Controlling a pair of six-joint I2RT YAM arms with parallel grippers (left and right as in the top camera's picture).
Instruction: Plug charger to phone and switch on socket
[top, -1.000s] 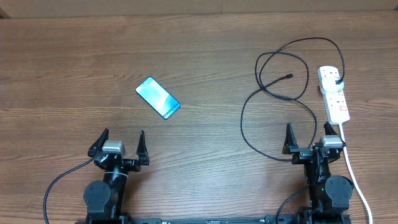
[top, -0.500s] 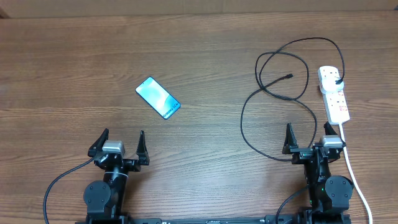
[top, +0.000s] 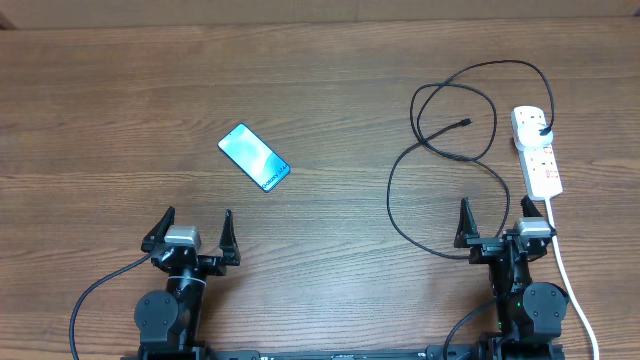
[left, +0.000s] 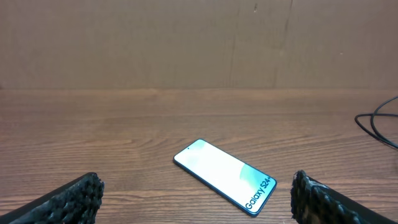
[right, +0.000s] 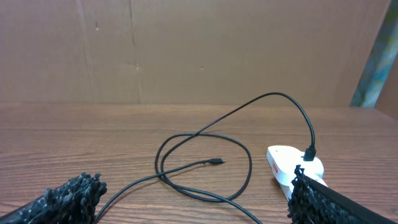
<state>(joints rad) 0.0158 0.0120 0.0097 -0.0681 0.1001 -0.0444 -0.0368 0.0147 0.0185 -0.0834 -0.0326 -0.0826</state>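
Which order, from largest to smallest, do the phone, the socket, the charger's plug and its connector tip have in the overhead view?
1. socket
2. phone
3. charger's plug
4. connector tip

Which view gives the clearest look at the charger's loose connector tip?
The right wrist view: the connector tip lies unobstructed inside the charger's loops, largest here. Overhead shows it as a tiny speck. The left wrist view catches only a cable bend at its right edge, no tip.
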